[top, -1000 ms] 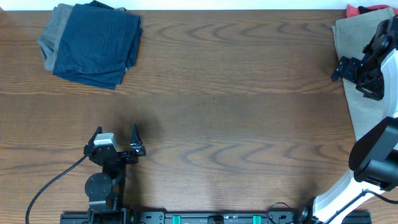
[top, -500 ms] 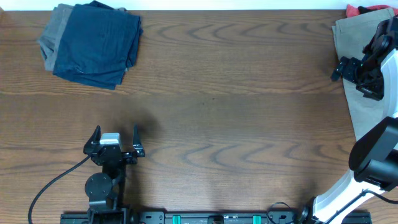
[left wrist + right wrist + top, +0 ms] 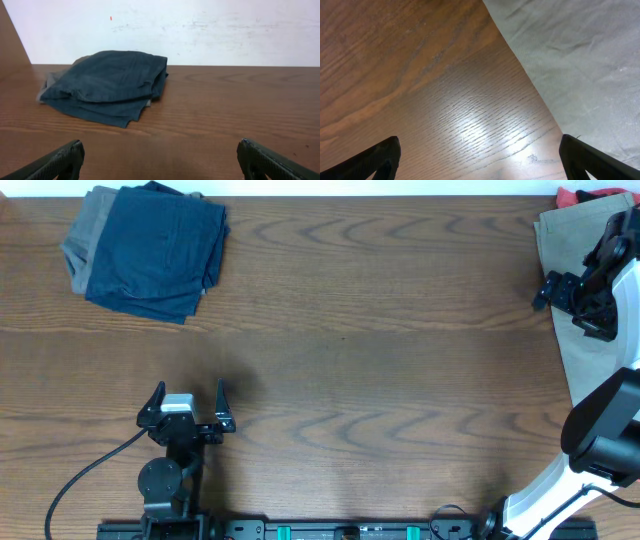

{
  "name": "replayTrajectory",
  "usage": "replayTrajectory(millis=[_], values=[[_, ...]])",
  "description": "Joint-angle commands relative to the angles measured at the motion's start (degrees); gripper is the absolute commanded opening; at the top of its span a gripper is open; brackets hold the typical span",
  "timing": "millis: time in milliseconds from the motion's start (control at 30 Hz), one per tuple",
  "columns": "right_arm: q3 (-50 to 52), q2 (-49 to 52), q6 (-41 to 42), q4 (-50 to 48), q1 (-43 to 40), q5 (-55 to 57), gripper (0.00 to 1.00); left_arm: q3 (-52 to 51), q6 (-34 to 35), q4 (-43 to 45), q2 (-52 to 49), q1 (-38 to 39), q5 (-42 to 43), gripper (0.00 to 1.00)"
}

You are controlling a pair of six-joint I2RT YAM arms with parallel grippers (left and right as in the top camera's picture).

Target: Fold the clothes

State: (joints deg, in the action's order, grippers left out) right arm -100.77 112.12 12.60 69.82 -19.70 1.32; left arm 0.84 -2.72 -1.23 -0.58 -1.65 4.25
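Overhead view: the table (image 3: 380, 350) fills the frame. It carries the tan-khaki pair (image 3: 565, 240) spread unfolded at the right edge and a folded stack in the upper left, where the navy-blue pair (image 3: 155, 250) lies on the olive-grey pair (image 3: 78, 242).

The right gripper (image 3: 545, 290) hangs at the khaki cloth's left edge with its jaws spread and empty. In the right wrist view the cloth (image 3: 580, 60) fills the upper right and bare wood lies between the fingers (image 3: 380, 155). Closing here would probably grip nothing or only a thin edge that slips free.

The left gripper (image 3: 188, 392) sits at lower left, also spread and empty, well apart from the khaki pair. A one-handed pull would likely skew or bunch the cloth.

The navy pair (image 3: 110, 85) lies straight ahead of the left gripper, so a careless reach could disturb the stack.
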Motion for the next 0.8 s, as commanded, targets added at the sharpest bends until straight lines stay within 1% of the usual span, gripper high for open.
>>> replayTrajectory(millis=[0, 67, 167, 767], values=[[-0.63, -0.52, 0.63, 0.04, -0.15, 0.37, 0.99, -0.61, 1.53, -2.56, 0.5, -0.04, -0.04, 0.98], [-0.63, -0.52, 0.63, 0.04, -0.15, 0.37, 0.99, -0.61, 1.7, -2.56, 0.5, -0.04, -0.28, 0.98], [-0.63, -0.52, 0.63, 0.04, -0.15, 0.37, 0.99, -0.61, 4.22, -2.62, 0.5, -0.04, -1.33, 0.98], [-0.63, -0.52, 0.63, 0.04, -0.15, 0.37, 0.99, -0.61, 4.31, -2.58, 0.35, -0.04, -1.31, 0.98]])
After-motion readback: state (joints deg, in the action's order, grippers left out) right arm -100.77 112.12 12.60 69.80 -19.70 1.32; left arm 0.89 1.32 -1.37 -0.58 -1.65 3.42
